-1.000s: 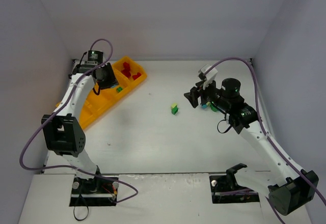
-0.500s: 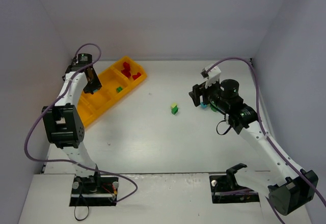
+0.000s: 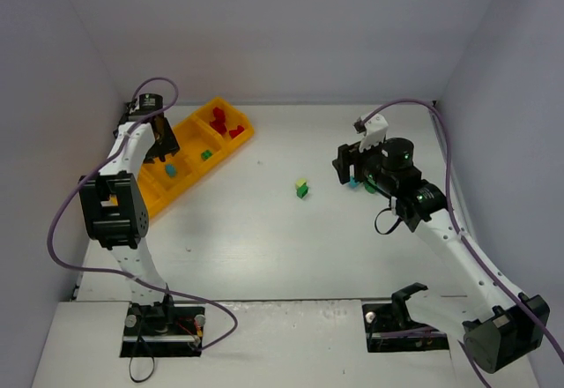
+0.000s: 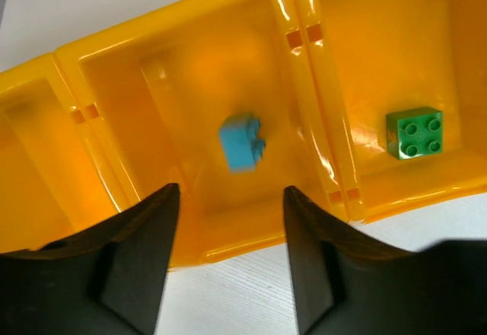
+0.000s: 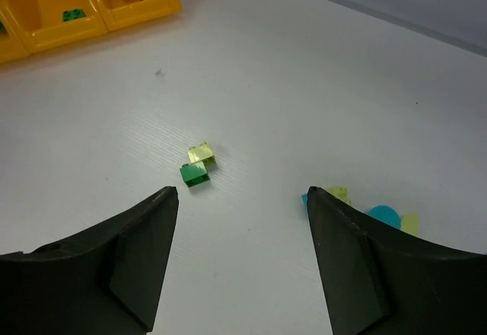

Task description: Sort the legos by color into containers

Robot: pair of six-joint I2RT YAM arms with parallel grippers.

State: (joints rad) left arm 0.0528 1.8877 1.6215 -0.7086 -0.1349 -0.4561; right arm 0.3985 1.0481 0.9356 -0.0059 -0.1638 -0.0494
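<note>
Our left claw (image 4: pixel 228 198) hangs over the tray (image 4: pixel 304 38) with its jaws spread wide and nothing between them. Directly below, the light blue brick (image 4: pixel 242 143) lies on a compartment floor, third along from the end holding the red bricks (image 3: pixel 225 126). One green brick (image 4: pixel 413 132) sits in the compartment between. We judge this drop done, so the left arm's next move is to lift away and fetch another loose piece. Our right claw (image 5: pixel 242 198) is likewise wide open and holds nothing, hovering above the table (image 5: pixel 304 84) near a small cluster (image 5: pixel 369 215) of blue and yellow-green pieces. A dark green brick (image 5: pixel 195 173) touching a yellow-green brick (image 5: pixel 202 153) sits further out, well apart from the tray. That grasp calls for centring the jaws on a single piece. In the top view the tray's long axis runs diagonally, from far centre toward near left. The light blue brick looks slightly blurred, its longer side seemingly lying across the row of compartments
</note>
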